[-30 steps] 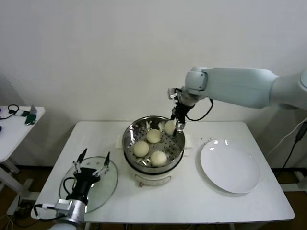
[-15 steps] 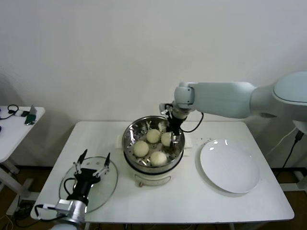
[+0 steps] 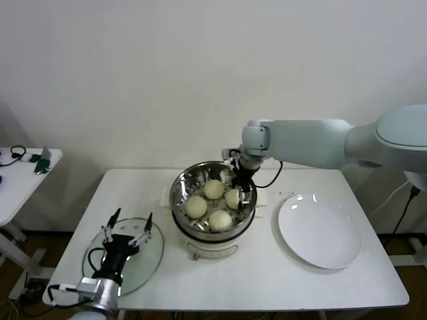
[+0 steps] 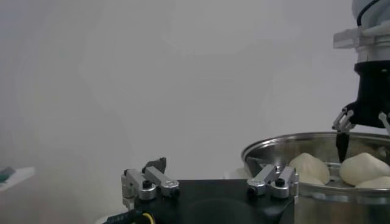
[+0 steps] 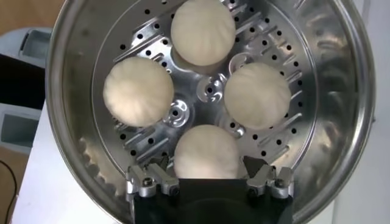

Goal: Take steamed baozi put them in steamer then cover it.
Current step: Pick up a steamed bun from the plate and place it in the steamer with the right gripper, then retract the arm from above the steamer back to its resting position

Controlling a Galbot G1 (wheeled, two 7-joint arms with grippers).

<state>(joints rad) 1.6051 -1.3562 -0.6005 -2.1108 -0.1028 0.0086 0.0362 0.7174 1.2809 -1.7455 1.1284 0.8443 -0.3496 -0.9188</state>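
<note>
The steamer (image 3: 181, 212) stands mid-table with four baozi on its perforated floor. My right gripper (image 3: 243, 185) reaches inside it over the right-hand baozi (image 3: 233, 198). In the right wrist view that baozi (image 5: 207, 152) rests on the floor between the fingertips of the right gripper (image 5: 210, 178), which is open with a gap on each side. The other baozi (image 5: 203, 30) (image 5: 138, 91) (image 5: 257, 95) lie farther in. My left gripper (image 3: 130, 223) is open above the cover (image 3: 148, 259), a glass lid lying flat at the table's front left; its handle is hidden.
A flat white plate (image 3: 320, 230) lies to the right of the steamer. A small side table (image 3: 27, 170) stands off to the left. In the left wrist view the left gripper (image 4: 210, 182) holds nothing, and the steamer rim (image 4: 286, 146) shows behind it.
My right gripper came down and leftward into the steamer with a baozi, set it on the right of the floor and opened. The left arm has not moved.
</note>
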